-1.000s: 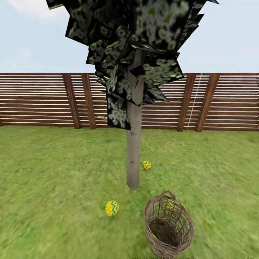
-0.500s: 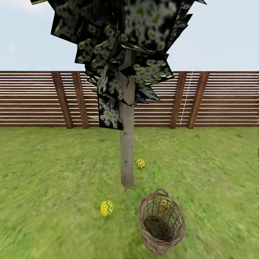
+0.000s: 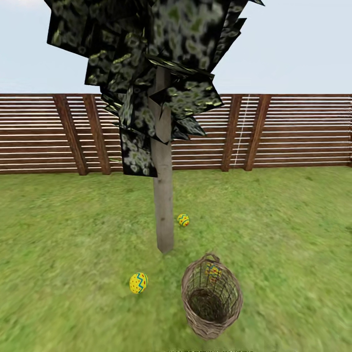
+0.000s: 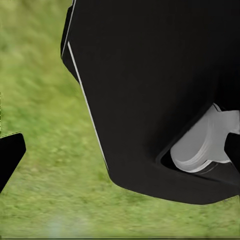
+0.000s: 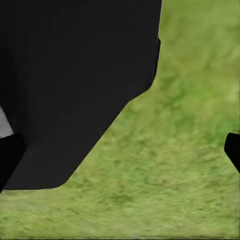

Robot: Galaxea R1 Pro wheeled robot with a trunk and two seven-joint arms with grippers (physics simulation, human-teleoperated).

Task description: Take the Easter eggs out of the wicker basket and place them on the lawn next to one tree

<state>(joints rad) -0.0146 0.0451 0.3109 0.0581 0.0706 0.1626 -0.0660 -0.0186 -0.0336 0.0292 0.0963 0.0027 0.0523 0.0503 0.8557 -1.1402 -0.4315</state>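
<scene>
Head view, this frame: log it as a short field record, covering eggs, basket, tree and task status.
eggs on grass: three yellow zigzag-painted eggs, one left of the basket, one just right of and behind the trunk, one behind the basket
egg in basket: none
basket: brown see-through wicker basket, on green lawn, in front of the tree
tree: pale grey-tan trunk, dark speckled crown
backdrop: dark brown slat fence
status: no eggs left to remove

Yellow eggs (image 3: 138,283) with blue zigzags, brown wicker basket (image 3: 193,313), mottled green lawn (image 3: 293,234), dark whitish-speckled tree (image 3: 164,215).
</scene>
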